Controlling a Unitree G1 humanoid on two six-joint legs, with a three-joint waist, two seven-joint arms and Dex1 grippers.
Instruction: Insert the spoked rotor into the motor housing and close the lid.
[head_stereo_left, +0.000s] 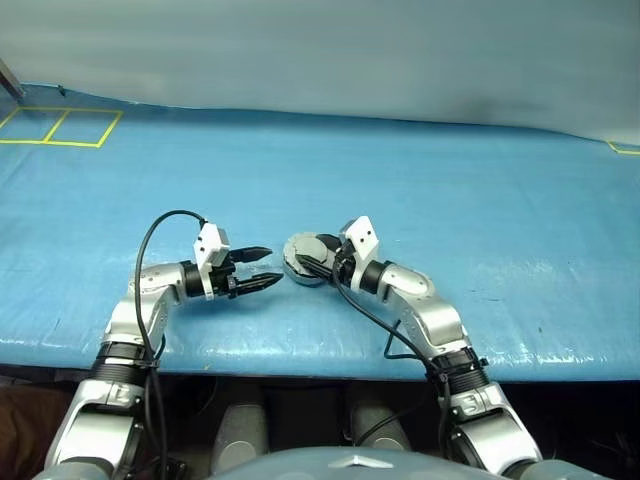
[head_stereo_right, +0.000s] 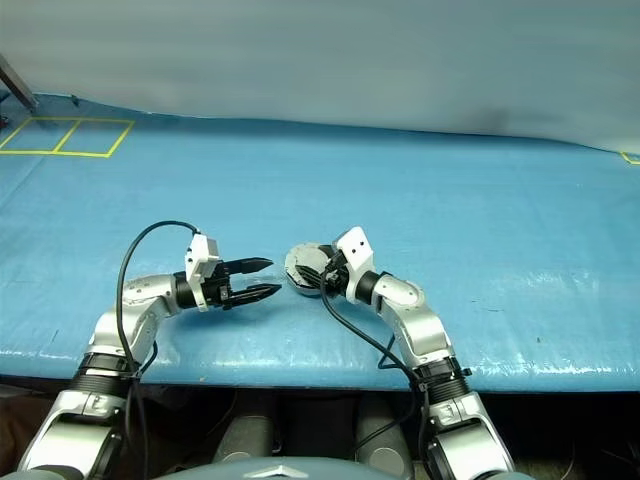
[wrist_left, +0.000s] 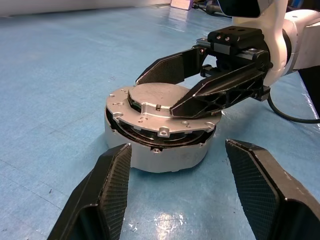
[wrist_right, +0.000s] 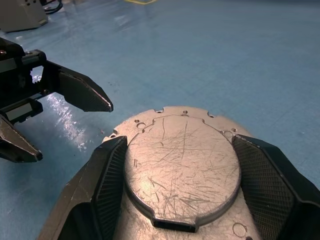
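Head views (left and right eye). A blue table cover (head_stereo_left: 420, 180) carries the motor housing (head_stereo_left: 303, 268), which sits near the front edge between the two arms. The lid (head_stereo_left: 308, 250) lies on top of it, plain grey face up. The right gripper (head_stereo_left: 318, 262) reaches in from the right, its fingers over the lid. The left gripper (head_stereo_left: 262, 270) points at the housing from the left, its tips just beside the housing and apart from it; its two fingers stand well apart with nothing between them. Yellow tape lines (head_stereo_left: 60, 128) mark the far left corner of the cover.

Left wrist view. The left gripper's own fingers (wrist_left: 107, 192) rise spread wide on either side of the housing (wrist_left: 165, 155), short of its wall. The lid (wrist_left: 155, 107) sits slightly tilted on the housing, with a dark gap showing under its near rim. The right gripper (wrist_left: 165, 92) comes in from beyond, one finger at the near side of the lid's raised centre, the other behind it.

Right wrist view. The right gripper's fingers (wrist_right: 107, 185) flank the scratched, raised centre of the lid (wrist_right: 182, 165), one on each side, close against its edge; whether they press it cannot be told. The left gripper (wrist_right: 70, 125) shows beyond, open.
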